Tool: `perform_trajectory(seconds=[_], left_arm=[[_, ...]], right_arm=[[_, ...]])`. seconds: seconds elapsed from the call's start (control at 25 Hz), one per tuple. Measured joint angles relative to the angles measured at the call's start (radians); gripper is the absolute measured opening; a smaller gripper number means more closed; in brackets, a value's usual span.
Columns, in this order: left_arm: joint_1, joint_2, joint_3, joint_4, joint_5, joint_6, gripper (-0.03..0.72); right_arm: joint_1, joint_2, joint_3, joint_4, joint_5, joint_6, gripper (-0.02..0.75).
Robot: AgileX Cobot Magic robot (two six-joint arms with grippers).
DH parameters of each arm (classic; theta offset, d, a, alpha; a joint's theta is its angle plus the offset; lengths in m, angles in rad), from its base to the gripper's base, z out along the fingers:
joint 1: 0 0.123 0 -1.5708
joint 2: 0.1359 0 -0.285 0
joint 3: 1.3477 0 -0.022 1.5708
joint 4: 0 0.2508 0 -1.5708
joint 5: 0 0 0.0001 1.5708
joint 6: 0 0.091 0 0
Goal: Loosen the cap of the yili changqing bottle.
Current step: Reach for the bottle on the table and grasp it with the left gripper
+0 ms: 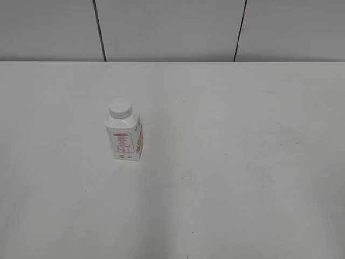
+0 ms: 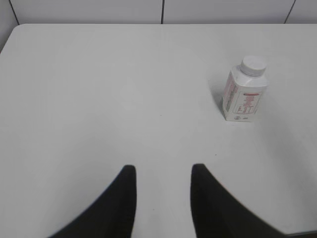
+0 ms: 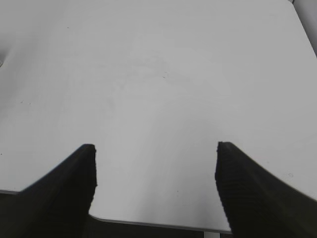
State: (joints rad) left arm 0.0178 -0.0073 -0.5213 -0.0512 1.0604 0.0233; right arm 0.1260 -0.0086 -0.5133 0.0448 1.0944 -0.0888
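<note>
The yili changqing bottle [image 1: 125, 139] stands upright on the white table, left of the middle, with red print and a pinkish picture on its sides. Its white ribbed cap [image 1: 120, 109] sits on the neck. The bottle also shows in the left wrist view [image 2: 243, 95] at the upper right, with the cap [image 2: 253, 65] on top. My left gripper [image 2: 162, 171] is open and empty, well short of the bottle and to its left. My right gripper [image 3: 155, 148] is open wide and empty over the table's near edge. Neither gripper shows in the exterior view.
The white table [image 1: 226, 162] reaches back to a grey panelled wall [image 1: 172, 27]. The table's front edge [image 3: 163, 224] shows in the right wrist view, with a rounded corner at the left.
</note>
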Motion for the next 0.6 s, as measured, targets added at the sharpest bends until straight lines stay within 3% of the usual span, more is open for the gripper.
perform_trajectory(seconds=[0.6], left_arm=[[0.0, 0.0, 0.0, 0.0, 0.0, 0.0, 0.24]], right_arm=[[0.0, 0.0, 0.0, 0.0, 0.0, -0.001, 0.586]])
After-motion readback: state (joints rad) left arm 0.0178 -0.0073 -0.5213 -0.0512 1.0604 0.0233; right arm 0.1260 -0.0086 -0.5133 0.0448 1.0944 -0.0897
